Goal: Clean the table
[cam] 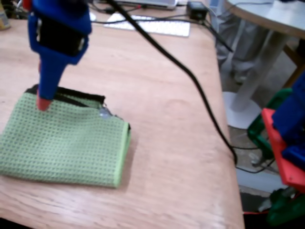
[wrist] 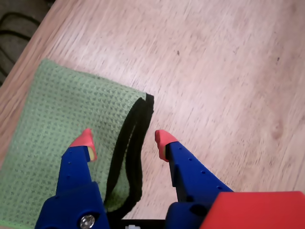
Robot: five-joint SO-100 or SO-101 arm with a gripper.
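We see the blue gripper (wrist: 125, 138) spread wide, red tips straddling the black-trimmed edge of the folded green waffle cloth (wrist: 57, 129). Risk as we judge it: closing may pinch only the top layer, unfolding the cloth, or slip off the trim. The wooden table (cam: 162, 114) lies bare beside the cloth; a black cable (cam: 190, 76) crosses it, keyboard (cam: 157, 24) behind, grey pedestal table (cam: 267, 19) beyond.

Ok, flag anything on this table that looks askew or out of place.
Only the green cloth: it is folded unevenly on the table, its black-trimmed edge sticking out of the fold. The open gripper straddles that edge. No spills or damage show.
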